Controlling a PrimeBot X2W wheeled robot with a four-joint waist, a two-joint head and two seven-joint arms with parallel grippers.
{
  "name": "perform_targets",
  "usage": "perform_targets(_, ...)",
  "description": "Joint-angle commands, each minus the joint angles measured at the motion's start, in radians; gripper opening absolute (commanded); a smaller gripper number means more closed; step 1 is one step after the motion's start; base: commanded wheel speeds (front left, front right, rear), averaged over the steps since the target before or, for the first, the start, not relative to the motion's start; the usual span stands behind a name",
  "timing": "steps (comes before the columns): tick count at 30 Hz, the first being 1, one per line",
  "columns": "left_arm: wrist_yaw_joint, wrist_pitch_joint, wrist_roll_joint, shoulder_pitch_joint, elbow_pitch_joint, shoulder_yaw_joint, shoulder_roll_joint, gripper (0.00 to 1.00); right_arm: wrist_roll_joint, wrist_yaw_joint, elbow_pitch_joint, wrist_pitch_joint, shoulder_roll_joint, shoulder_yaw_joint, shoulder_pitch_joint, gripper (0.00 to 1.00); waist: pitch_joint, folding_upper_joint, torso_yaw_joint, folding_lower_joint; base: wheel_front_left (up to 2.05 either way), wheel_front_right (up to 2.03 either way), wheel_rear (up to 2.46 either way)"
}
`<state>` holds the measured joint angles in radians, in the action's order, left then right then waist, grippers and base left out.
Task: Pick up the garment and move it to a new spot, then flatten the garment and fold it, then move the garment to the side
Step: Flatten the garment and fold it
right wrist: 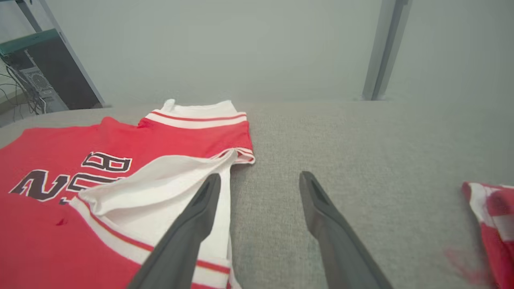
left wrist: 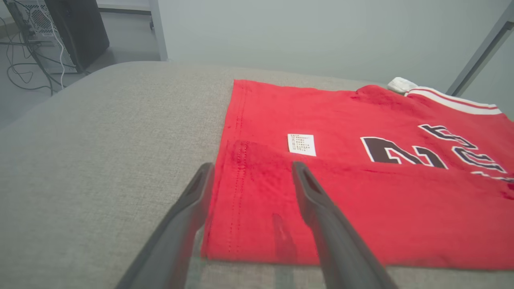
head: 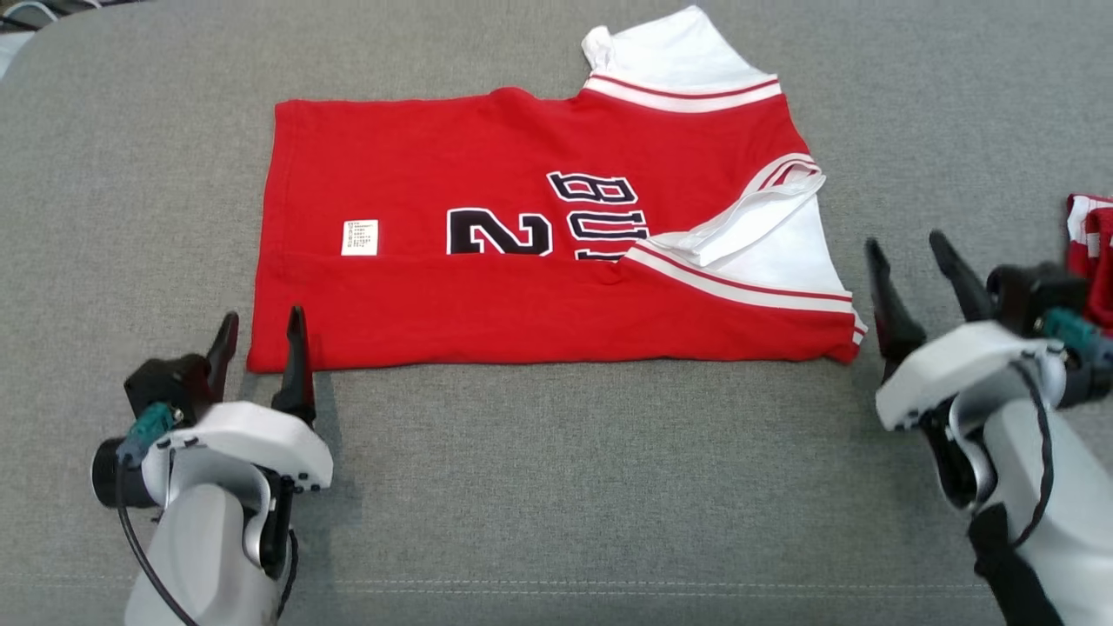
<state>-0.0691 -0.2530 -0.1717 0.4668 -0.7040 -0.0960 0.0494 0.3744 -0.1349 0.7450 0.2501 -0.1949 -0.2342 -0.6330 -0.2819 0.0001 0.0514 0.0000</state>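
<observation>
The garment (head: 539, 252) is a red jersey with white sleeves and dark lettering, lying on the grey padded surface with its near edge folded over. My left gripper (head: 259, 339) stands open just off its near left corner, over the hem (left wrist: 249, 208) in the left wrist view, touching nothing. My right gripper (head: 909, 252) is open beside the garment's right end, next to the white sleeve (right wrist: 168, 188), with nothing between its fingers (right wrist: 321, 208).
A second red-and-white cloth (head: 1091, 252) lies at the right edge of the grey surface (head: 556, 487). Beyond the far edge stand a dark computer case with cables (left wrist: 56, 32) and a metal post (right wrist: 385, 48).
</observation>
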Motion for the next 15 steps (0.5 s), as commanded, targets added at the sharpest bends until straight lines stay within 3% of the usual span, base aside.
perform_targets(1,0.007,-0.009,0.014,-0.034,0.04,-0.027,0.021,1.0,-0.008,0.004,-0.038,0.012,0.004,-0.027,0.061,1.0,0.017,-0.0001,-0.006,0.0,0.0,0.0,0.0)
perform_targets(15,0.005,-0.009,0.021,-0.138,0.068,-0.021,0.004,1.0,0.086,0.004,-0.063,0.012,0.046,-0.075,0.221,1.0,0.051,-0.0001,-0.01,0.0,0.0,0.0,0.0)
